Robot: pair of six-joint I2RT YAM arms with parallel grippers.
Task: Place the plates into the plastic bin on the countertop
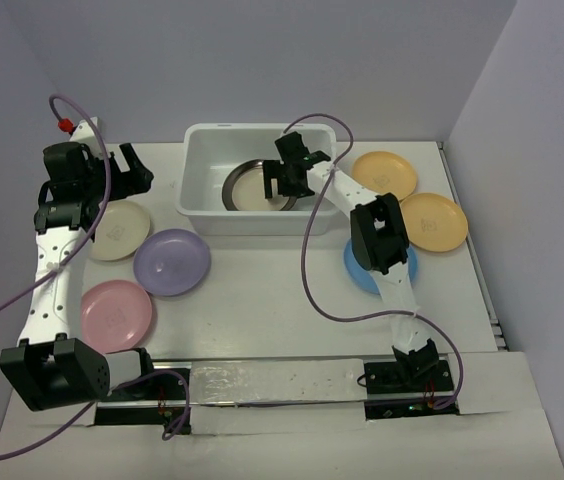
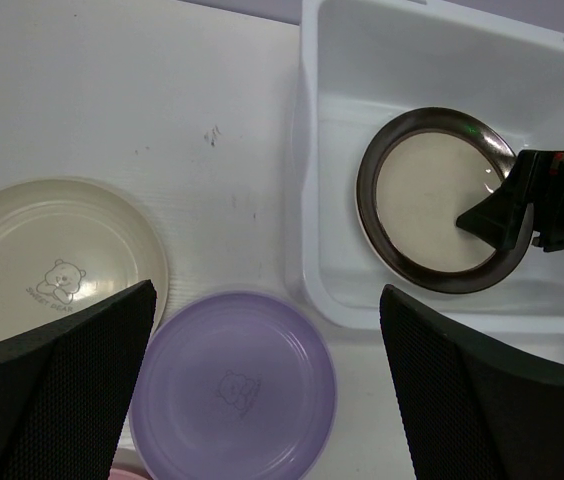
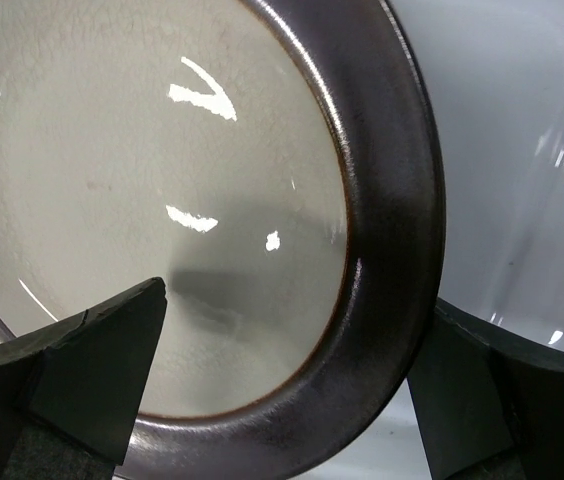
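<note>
We're over the desk [image 1: 262, 290] and the action is in the white plastic bin [image 1: 205, 170] at the back centre. The right claw [image 1: 287, 178] is down inside it, above the right edge of a dark-rimmed plate [image 1: 252, 188] with a glossy cream centre. That is the only plate we see in the bin. From the right wrist camera the claw is released, its two fingers [image 3: 92, 380] spread wide. The plate's dark rim sweeps between them, and we see no contact with either finger.

On the left, the left claw [image 1: 132, 170] hangs over the desk just beside the bin's left wall, also released, jaws wide apart and nothing between them. Below it we see the cream plate [image 2: 57, 265] with a small bear print and, near it, the lavender plate [image 2: 232, 385], close to the bin's near-left corner.

The pink plate [image 1: 117, 315] lies on the desk nearer the left arm's base. On the right side, two yellow-orange plates [image 1: 384, 173] lie close together beside the bin, and the blue plate [image 1: 362, 272] is partly hidden under the right arm.
</note>
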